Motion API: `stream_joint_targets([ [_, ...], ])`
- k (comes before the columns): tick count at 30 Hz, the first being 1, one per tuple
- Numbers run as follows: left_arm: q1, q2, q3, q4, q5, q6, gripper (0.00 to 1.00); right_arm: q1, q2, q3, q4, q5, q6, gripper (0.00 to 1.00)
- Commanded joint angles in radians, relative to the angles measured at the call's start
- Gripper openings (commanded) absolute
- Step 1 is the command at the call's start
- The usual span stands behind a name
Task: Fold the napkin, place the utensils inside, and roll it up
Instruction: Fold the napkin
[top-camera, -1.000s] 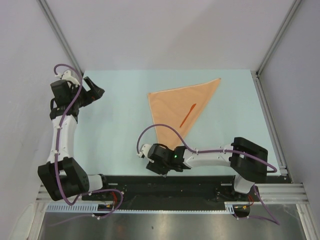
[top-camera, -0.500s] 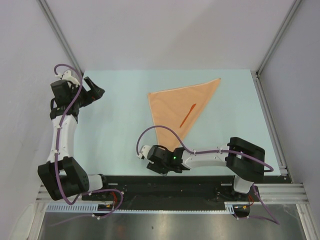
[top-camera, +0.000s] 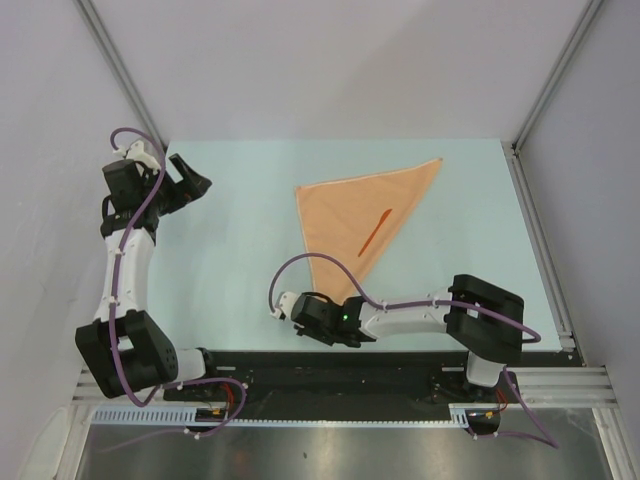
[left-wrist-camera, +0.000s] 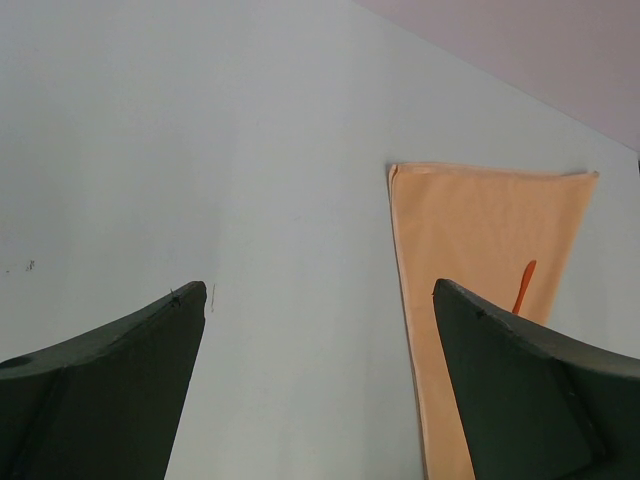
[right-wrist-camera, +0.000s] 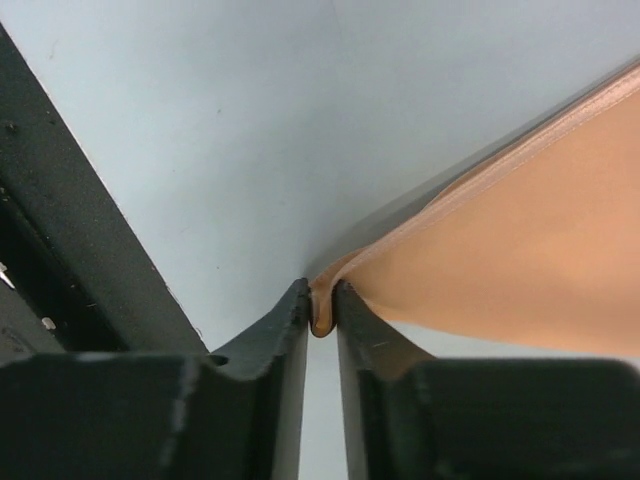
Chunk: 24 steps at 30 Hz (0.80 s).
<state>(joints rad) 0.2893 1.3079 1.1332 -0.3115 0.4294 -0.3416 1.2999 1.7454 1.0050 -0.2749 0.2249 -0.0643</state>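
Right wrist: right claw pinches napkin corner | left claw spread wide, empty | utensil on napkin

Plain peach-orange napkin, orange-red utensil, pale mint table, black right end effector, purple cables

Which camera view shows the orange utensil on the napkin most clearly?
The top external view: the utensil lies whole and unobstructed on the folded napkin. The left wrist view shows only its upper part, the rest hidden behind a finger. The right wrist view shows napkin cloth but no utensil.
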Motion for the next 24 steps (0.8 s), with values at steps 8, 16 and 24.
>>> stream_joint_targets([
  [8, 0.01, 0.002, -0.004, 0.045, 0.043, -0.022, 1.0, 0.006, 0.026, 0.053, -0.049, -0.054, -0.012, 0.0],
  [16, 0.01, -0.002, -0.003, 0.042, 0.045, -0.022, 1.0, 0.032, 0.014, 0.193, -0.101, -0.255, 0.06, 0.0],
  [24, 0.011, -0.004, -0.003, 0.043, 0.043, -0.019, 1.0, -0.039, -0.012, 0.247, -0.101, -0.279, 0.129, 0.0],
])
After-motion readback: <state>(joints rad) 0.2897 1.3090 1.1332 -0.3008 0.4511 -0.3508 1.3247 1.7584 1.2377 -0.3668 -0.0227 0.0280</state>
